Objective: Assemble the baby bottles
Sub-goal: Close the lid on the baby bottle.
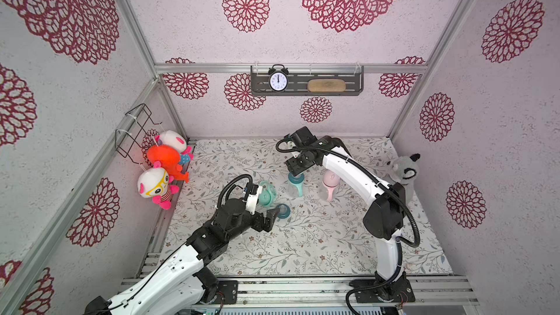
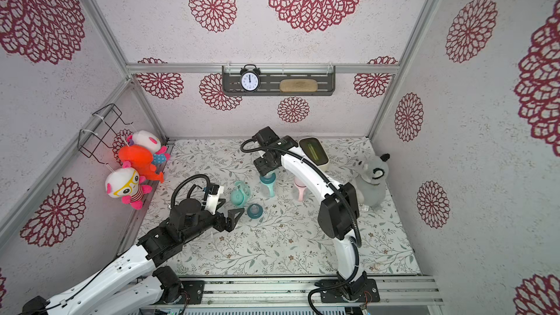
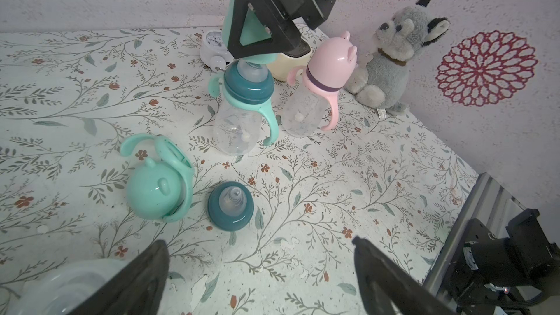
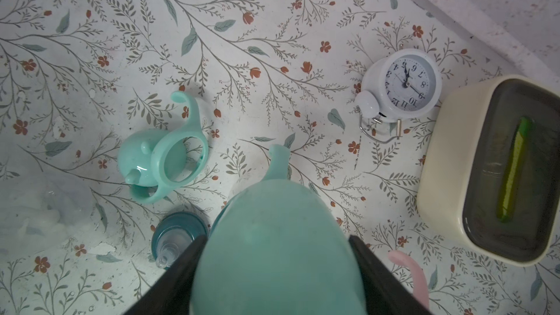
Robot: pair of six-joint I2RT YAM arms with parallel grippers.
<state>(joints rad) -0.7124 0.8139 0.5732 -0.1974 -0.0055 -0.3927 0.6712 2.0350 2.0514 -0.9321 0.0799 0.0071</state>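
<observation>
Right arm (image 1: 348, 166) arched over, left arm (image 1: 181, 265) low!
Right gripper (image 4: 276, 242) points down at a slant mid-table, jaws clamped on a mint cap (image 4: 272, 274); left gripper (image 3: 259, 242) hovers near-left, jaws spread wide.

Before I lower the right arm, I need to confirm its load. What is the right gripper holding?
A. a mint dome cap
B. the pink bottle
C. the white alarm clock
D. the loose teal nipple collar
A: the right gripper has its jaws closed on either side of the mint dome cap, held just above the standing mint bottle.
</observation>
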